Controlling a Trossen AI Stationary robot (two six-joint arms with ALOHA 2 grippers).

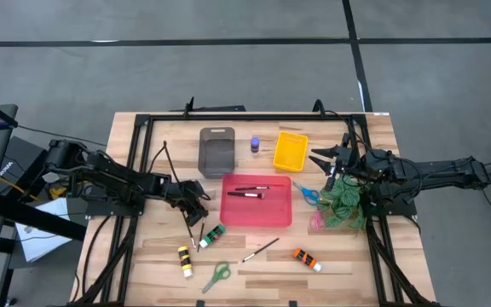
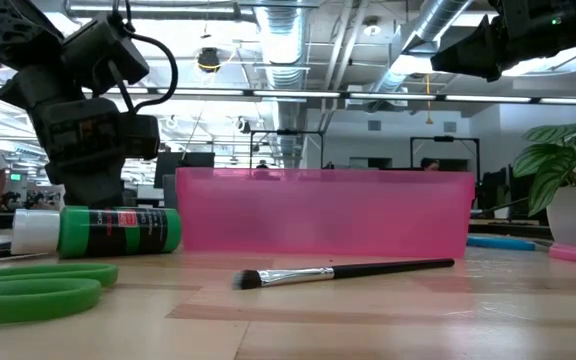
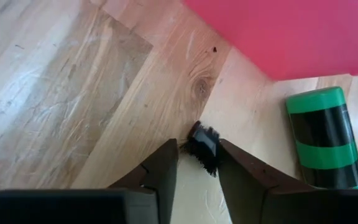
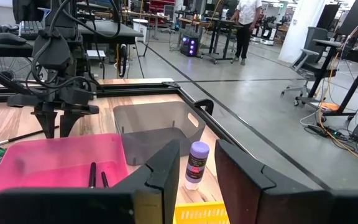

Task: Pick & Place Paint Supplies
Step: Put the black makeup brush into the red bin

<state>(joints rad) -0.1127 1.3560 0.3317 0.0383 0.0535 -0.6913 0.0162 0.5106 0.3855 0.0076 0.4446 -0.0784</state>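
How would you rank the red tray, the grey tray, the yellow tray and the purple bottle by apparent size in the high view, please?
1. red tray
2. grey tray
3. yellow tray, only slightly smaller than the grey
4. purple bottle

My left gripper [image 1: 196, 207] points down at the table, fingers [image 3: 164, 167] narrowly parted (something dark between them); my right gripper [image 1: 320, 161] hovers, parted.

The scene is evenly and brightly lit from ceiling lights [image 2: 208, 60] overhead, and only soft, short shadows are cast on the wooden table [image 1: 254, 264]. In the low view the green scissors [image 2: 28, 285] nearest the lens are blurred, and the room behind is rendered slightly soft. Mild glare is seen on the table in the left wrist view.
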